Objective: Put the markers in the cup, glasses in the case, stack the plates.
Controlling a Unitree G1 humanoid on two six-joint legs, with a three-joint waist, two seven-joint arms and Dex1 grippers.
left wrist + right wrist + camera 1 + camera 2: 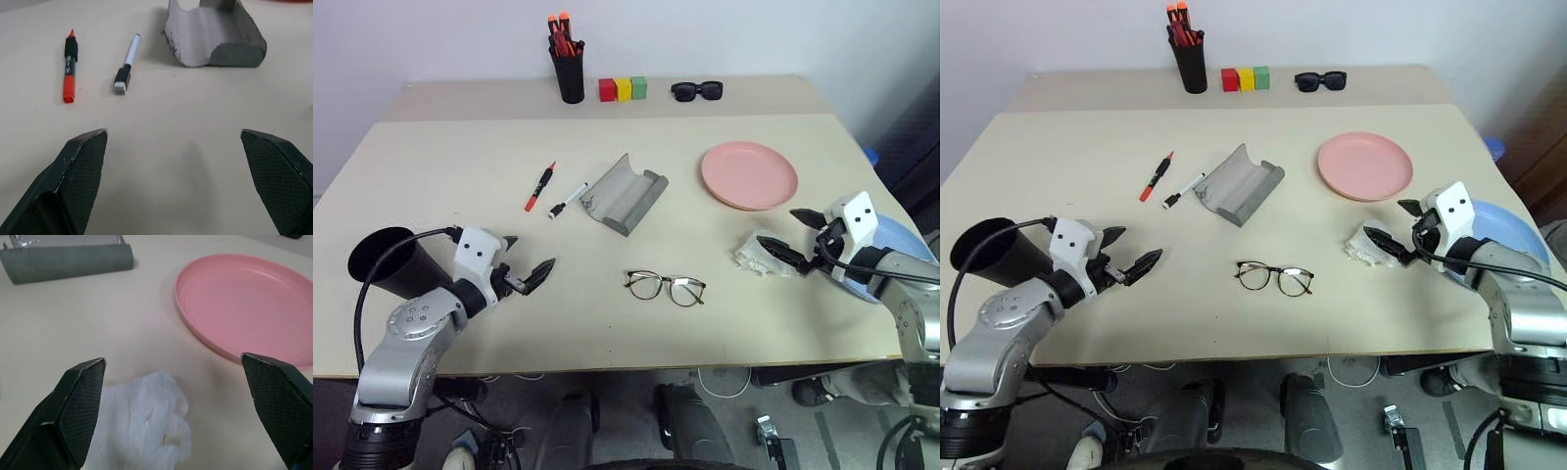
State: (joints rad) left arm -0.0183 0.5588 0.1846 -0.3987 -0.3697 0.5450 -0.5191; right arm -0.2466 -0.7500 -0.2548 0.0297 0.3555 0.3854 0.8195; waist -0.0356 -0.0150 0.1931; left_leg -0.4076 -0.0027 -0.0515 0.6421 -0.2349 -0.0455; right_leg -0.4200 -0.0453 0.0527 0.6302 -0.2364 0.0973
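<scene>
Left end effector (530, 277) open, empty, lower left; right end effector (797, 245) open by tissue (751, 253). Markers (539, 186) upper-centre on desk (460, 157): light, stiff, likely roll; pinch mid-barrel. Glasses (666, 287) centre: fragile, grip at bridge.

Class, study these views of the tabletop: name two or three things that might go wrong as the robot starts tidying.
1. The cup lies tipped on its side at the table's edge behind the left end effector; markers put in it may roll out.
2. The blue plate sits under the right arm, awkward to grasp.
3. The crumpled tissue lies right before the open right end effector and may get grabbed by mistake.
</scene>
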